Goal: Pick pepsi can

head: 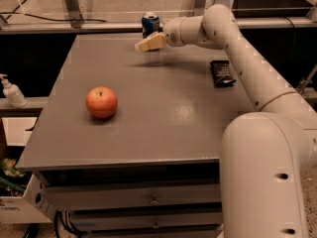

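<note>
The small upright dark blue pepsi can (150, 23) with a silver top rim is standing at the far edge of the flat grey table (163, 113), a little left of the middle of that edge, with a pale patch showing on its side. The robot's pale tan gripper (143, 45) is reaching around it from the right, one finger on the near side and the other behind. It is pointing leftward and slightly downward, and its tip is overlapping the can's lower part in this view. Whether the gripper is touching the can cannot be told, but its fingers are wide open. A faint shadow is lying on the tabletop under the gripper.

The cream-coloured jointed robot arm (247, 58) is reaching in from the near right, and its bulky rounded base is filling the near right corner.

A flat black snack packet (222, 73) is lying near the table's right edge, well apart from the can. A round red apple (101, 102) is sitting on the left half of the table, nearer to the viewer.

Grey metal drawers (153, 200) are showing beneath the tabletop. Off the table to the left, a small white pump bottle (11, 90) is standing on a ledge.
</note>
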### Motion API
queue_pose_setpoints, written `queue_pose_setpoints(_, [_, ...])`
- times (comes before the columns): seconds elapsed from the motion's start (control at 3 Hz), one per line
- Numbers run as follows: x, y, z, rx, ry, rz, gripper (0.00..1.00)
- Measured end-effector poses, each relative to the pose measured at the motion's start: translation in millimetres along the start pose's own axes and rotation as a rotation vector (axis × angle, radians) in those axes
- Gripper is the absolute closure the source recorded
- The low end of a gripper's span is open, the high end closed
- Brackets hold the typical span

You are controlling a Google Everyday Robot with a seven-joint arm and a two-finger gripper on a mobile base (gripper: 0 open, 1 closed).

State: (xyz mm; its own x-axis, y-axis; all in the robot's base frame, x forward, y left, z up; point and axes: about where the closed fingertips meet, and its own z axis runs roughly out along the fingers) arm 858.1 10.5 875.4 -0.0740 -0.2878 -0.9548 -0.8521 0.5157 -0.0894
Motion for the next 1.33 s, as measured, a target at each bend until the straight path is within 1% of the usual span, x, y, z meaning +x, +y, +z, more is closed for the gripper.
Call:
queue_pose_setpoints(0.33, [-6, -17, 15, 0.033, -0.026, 0.015, 0.16])
queue_pose_setpoints(0.67, [-11, -33, 18, 0.068, -0.046, 0.021, 0.40])
queue_pose_setpoints(1.0, [-11, -45, 9, 0.098, -0.059, 0.031, 0.63])
queue_pose_setpoints(1.33, [-29, -34, -6, 0.067, -0.089, 0.043, 0.86])
